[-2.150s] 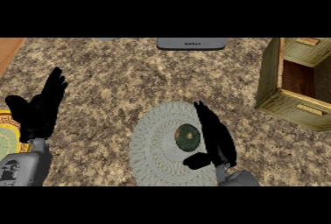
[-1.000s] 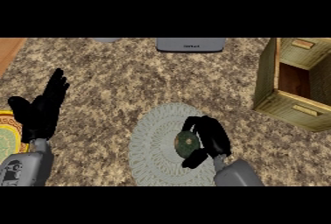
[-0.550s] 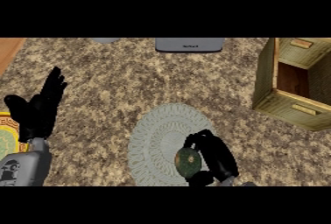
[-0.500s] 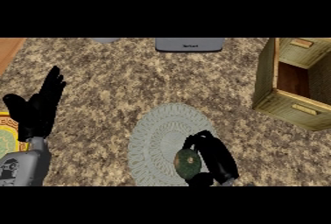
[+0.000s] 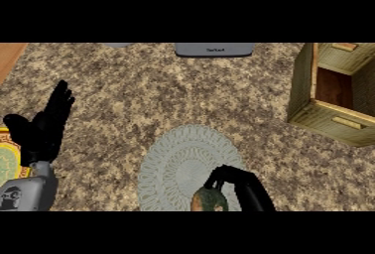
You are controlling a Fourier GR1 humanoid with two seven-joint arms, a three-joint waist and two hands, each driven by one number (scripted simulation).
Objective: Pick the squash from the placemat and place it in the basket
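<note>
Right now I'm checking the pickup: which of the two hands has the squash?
The right hand, at the view's lower edge, has its fingers curled round the squash over the placemat. The left hand rests open, fingers up, holding nothing.

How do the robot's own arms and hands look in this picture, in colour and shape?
Both hands are black, with slim fingers and a thumb. The left hand sits on a grey forearm of smooth, rounded shell, which bears a small dark marking near the lower edge. Of the right hand only black fingers and part of the palm show; its forearm lies outside the view. No cables or sleeves are visible.
</note>
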